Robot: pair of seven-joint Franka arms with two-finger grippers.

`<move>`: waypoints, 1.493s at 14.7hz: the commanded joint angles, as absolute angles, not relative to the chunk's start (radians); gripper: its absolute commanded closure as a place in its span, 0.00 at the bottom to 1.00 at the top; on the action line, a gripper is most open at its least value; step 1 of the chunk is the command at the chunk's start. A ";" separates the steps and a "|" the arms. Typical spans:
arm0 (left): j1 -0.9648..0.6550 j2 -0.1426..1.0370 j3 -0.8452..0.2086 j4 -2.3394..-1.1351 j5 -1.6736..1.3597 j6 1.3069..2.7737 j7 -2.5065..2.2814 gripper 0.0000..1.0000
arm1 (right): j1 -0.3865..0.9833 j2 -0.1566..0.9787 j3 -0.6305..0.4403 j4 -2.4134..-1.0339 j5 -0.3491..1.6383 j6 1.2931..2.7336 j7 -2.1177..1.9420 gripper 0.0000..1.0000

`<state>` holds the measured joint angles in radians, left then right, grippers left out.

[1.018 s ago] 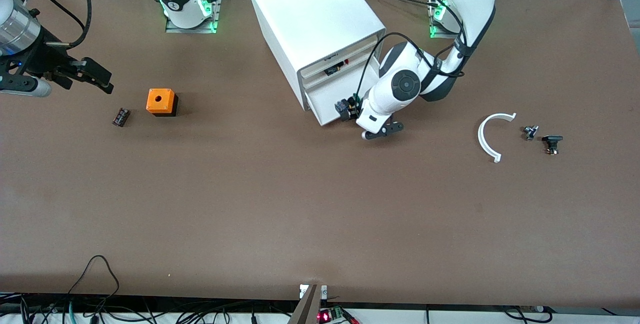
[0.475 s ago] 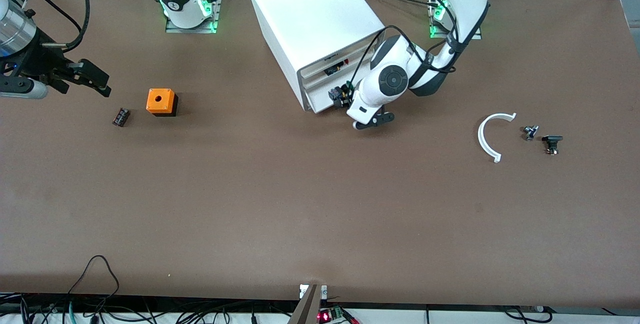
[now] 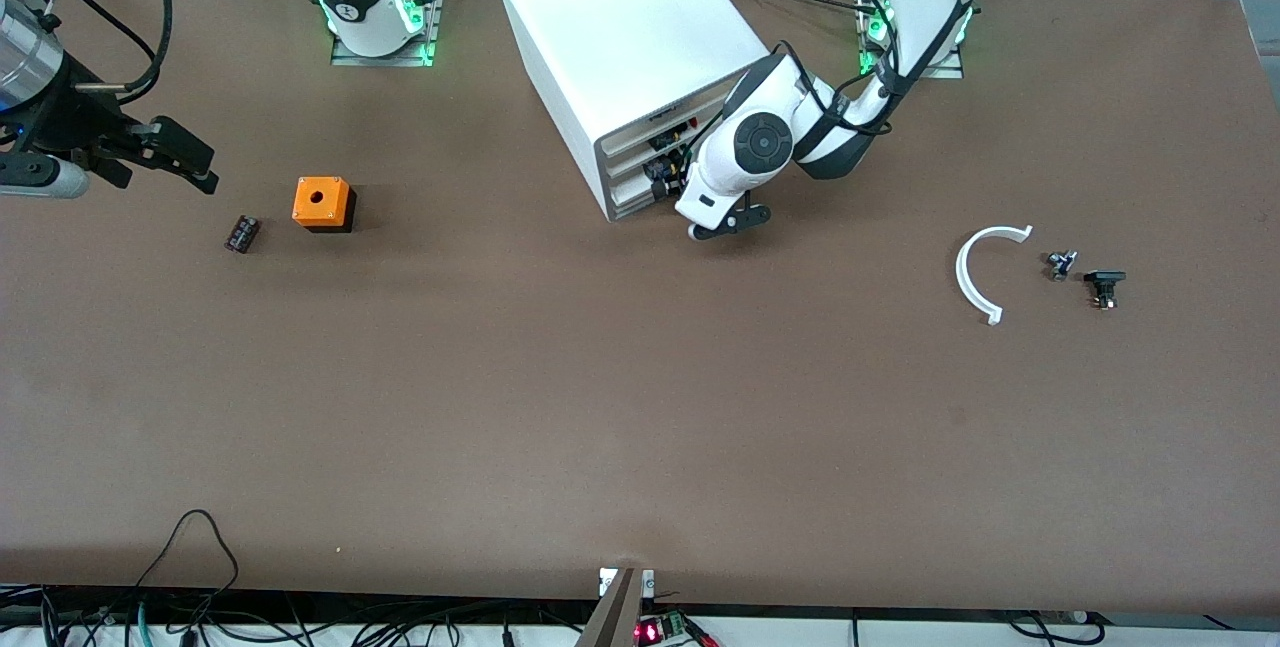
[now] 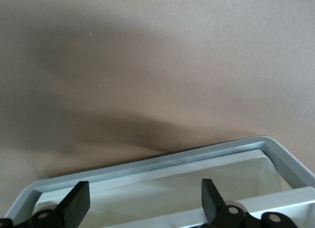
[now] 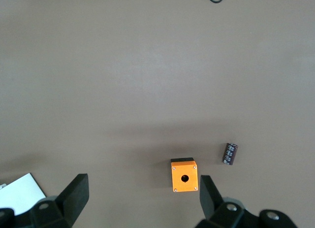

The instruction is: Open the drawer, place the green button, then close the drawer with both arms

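Two grippers are shown with fingers spread wide, and nothing is pinched by either. The left gripper [image 4: 142, 191] is set low against the front of the white cabinet [image 3: 620, 17], at the level of the drawer [image 3: 628, 172]. In the left wrist view a pale rim and a strip of bare tray floor are seen between the open fingers. Yet the drawer is judged to be fully home or all but so.

No handle is clasped. The fingers are parted at either side of the tray's front edge, a pose that suits a plain push, not a pull. Closing is therefore judged to be the step in hand.

The button cannot be picked out for certain. No green cap is seen in the strip of tray that shows. It may lie deeper inside, though that cannot be confirmed. A tiny part [image 3: 1060, 263] lies toward the left arm's end of the table, beside a black capped part [image 3: 1104, 284] and a white curved piece [image 3: 985, 267], but it is too small to be identified.

The right gripper [image 3: 185, 155] is held over the right arm's end of the table, and that arm waits, kept well apart from the cabinet. An orange cube [image 3: 322, 202] and a small dark cylinder [image 3: 242, 233] lie on the table near it.
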<state>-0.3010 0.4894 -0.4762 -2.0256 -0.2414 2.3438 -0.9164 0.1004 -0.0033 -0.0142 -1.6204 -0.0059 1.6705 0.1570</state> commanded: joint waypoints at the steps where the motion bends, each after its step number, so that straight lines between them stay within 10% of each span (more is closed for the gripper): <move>1: -0.302 0.465 -0.500 -2.046 -0.265 2.335 -0.939 0.00 | 0.103 0.012 -0.014 -1.588 0.006 1.644 0.143 0.00; 10: -0.243 0.391 -0.494 -2.004 -0.246 2.248 -0.948 0.00 | 0.104 0.011 -0.012 -1.572 0.000 1.623 0.114 0.00; 22: -0.002 0.315 -0.488 -1.606 0.061 1.656 -0.426 0.00 | 0.101 0.011 -0.014 -1.569 0.005 1.621 0.114 0.00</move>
